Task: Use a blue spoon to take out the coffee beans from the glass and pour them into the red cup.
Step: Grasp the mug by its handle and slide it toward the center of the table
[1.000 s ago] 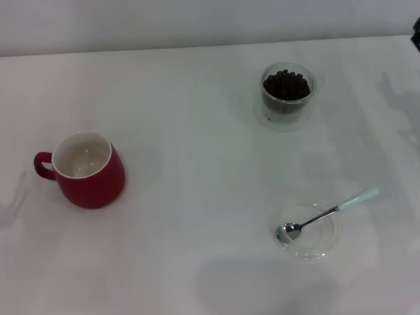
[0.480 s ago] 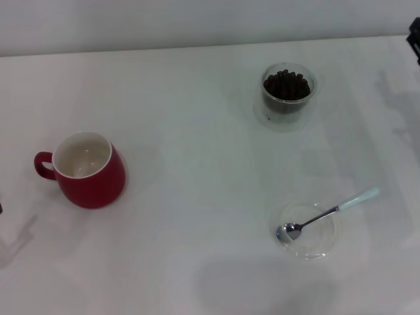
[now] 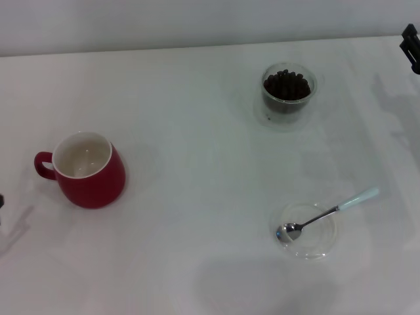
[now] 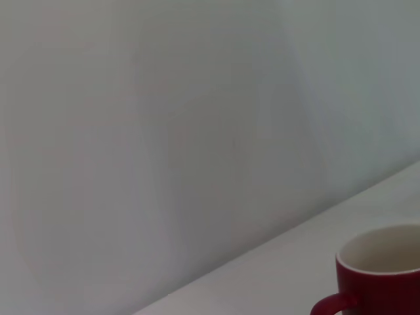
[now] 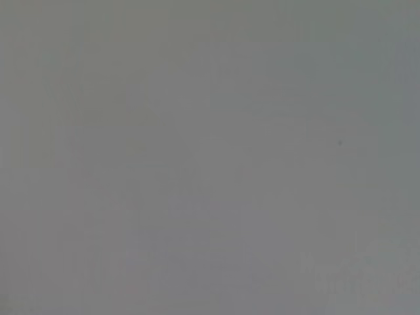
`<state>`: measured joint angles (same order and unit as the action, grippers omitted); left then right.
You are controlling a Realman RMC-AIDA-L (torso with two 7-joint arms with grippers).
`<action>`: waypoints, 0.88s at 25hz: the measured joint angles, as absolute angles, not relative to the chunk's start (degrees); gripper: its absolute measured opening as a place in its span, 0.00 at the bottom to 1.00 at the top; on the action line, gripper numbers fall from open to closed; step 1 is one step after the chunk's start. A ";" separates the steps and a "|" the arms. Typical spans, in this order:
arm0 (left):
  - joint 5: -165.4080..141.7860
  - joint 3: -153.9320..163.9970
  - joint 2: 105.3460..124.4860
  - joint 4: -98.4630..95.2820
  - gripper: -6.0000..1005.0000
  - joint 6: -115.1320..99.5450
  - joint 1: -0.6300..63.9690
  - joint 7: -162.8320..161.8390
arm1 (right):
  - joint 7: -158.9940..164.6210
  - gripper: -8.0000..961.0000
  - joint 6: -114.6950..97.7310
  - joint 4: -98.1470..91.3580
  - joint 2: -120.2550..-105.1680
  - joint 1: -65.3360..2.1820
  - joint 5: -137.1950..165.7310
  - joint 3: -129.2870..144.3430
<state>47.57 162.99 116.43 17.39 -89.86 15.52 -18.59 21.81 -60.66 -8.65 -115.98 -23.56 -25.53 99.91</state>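
The red cup (image 3: 87,170) stands empty at the left of the white table, handle pointing left; it also shows in the left wrist view (image 4: 377,275). The glass (image 3: 287,92) with the coffee beans (image 3: 286,85) stands at the back right. The blue spoon (image 3: 328,213) lies with its metal bowl in a shallow clear dish (image 3: 306,231) at the front right, its pale blue handle pointing to the back right. My right gripper (image 3: 412,48) just shows at the right edge, near the back. My left gripper (image 3: 1,201) barely shows at the left edge.
The white table (image 3: 197,131) ends at a pale wall along the back. The right wrist view shows only a plain grey surface.
My right gripper has come further into view at the back right edge. A dark bit of my left gripper has appeared at the left edge. The cup, glass and spoon have not moved.
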 joint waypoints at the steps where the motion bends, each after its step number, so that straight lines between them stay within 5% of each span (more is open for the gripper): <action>1: 47.60 162.99 116.70 17.38 0.85 -89.23 15.85 -18.58 | 21.82 0.87 -60.73 -8.85 -115.96 -23.59 -25.49 99.93; 7: 47.69 163.03 118.58 16.59 0.85 -85.83 17.88 -17.90 | 21.85 0.87 -60.78 -9.50 -115.75 -23.43 -25.45 100.69; 22: 47.89 163.04 118.75 12.27 0.85 -78.38 19.59 -14.43 | 21.88 0.87 -60.89 -9.63 -115.59 -23.20 -25.39 100.78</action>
<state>47.89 163.04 118.75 12.27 -78.38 19.59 -14.43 21.88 -60.89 -9.63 -115.59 -23.20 -25.39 100.78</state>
